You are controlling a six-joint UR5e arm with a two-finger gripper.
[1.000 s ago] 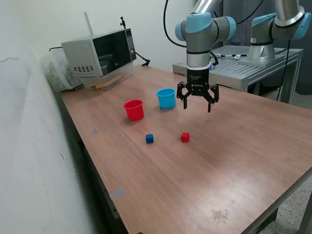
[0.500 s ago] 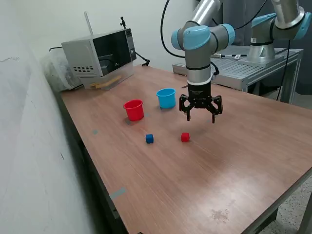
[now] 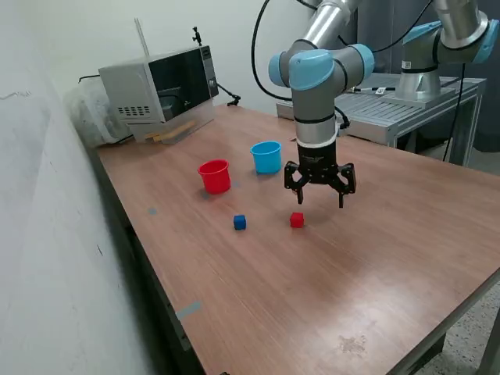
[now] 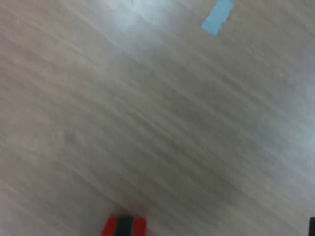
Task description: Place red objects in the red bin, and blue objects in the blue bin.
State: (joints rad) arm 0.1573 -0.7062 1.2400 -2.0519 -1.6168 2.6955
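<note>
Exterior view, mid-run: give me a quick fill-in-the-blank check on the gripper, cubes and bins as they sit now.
1. The gripper hangs above the table with its fingers ____.
2. The cube lying closest to the gripper is the ____ one.
3. The blue cube lies on the table, on the exterior view's ____ of the red cube.
4. The red bin and the blue bin both stand ____.

Missing words: open; red; left; upright
</note>
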